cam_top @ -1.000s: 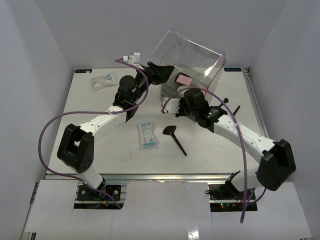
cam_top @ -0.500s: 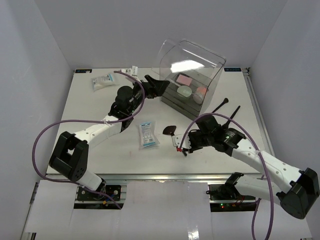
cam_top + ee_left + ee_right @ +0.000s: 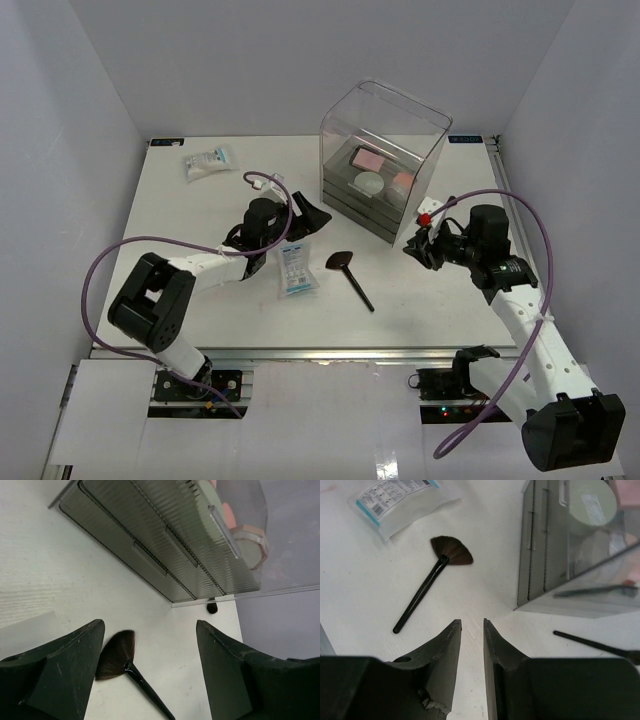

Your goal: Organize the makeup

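Observation:
The makeup is split between the table and the clear box (image 3: 383, 160). A pink palette (image 3: 367, 158) and two round compacts (image 3: 370, 183) lie inside the box. A black fan brush (image 3: 350, 277) and a white-and-blue packet (image 3: 296, 268) lie on the table in front of it. Another packet (image 3: 207, 160) lies at the far left. My left gripper (image 3: 308, 216) hovers low between packet and box, open and empty, with the fan brush (image 3: 117, 655) just ahead of its left finger. My right gripper (image 3: 412, 246) stands right of the box's front corner, its jaws a narrow gap apart with nothing between them. A slim brush (image 3: 590, 642) lies by that corner.
The box's grey drawers (image 3: 165, 545) are all pushed in and face the arms. The white side walls stand close to the table's left and right edges. The right arm's purple cable (image 3: 500, 195) loops beside the box.
The box's lid, raised a second ago, is now shut. My left arm drew back from it toward the packet, jaws narrowing slightly. My right arm swung right, to the box's corner.

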`<state>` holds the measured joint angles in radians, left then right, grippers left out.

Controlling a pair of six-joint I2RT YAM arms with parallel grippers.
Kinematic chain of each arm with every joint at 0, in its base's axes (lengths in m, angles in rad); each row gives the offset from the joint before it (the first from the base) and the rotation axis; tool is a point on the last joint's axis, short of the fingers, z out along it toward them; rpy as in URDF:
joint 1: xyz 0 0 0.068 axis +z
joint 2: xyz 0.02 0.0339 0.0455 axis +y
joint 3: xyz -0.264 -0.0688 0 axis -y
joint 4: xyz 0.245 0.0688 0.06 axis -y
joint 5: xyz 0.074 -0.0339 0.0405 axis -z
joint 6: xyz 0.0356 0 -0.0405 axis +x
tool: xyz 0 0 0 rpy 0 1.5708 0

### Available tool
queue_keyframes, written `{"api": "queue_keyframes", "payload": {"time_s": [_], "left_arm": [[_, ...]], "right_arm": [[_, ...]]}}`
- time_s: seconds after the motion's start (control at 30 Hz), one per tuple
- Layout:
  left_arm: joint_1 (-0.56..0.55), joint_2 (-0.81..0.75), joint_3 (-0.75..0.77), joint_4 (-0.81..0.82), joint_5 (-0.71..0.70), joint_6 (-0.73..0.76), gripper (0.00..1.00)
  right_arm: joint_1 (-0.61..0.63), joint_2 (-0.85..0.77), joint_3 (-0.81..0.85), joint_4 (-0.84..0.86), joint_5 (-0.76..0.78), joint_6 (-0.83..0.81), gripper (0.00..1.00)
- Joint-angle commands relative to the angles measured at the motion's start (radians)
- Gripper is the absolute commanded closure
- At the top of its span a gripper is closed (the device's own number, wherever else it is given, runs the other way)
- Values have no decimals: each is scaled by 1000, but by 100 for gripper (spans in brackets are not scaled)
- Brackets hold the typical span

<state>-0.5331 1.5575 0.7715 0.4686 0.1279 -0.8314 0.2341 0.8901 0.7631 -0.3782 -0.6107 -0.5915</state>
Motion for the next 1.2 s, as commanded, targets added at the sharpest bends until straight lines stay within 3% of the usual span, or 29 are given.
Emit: {"api": "queue_keyframes", "payload": {"time_s": [0.0, 0.2, 0.47, 0.73, 1.17], "left_arm": [[1, 90, 84, 81, 156, -49, 20], [1, 271, 202, 199, 260, -130, 31], [0, 428, 315, 301, 282, -209, 33], [-1, 527, 459, 273, 289, -255, 37], [1, 602, 496, 291, 316, -312, 76]], "right_arm": [[-110, 4, -25, 95, -155, 161, 69], [-169, -33, -50, 111, -184, 177, 68], [-211, -76, -76, 116, -200, 163, 66], [-233, -85, -94, 113, -225, 156, 66], [-280, -80, -100, 113, -244, 156, 66]]}}
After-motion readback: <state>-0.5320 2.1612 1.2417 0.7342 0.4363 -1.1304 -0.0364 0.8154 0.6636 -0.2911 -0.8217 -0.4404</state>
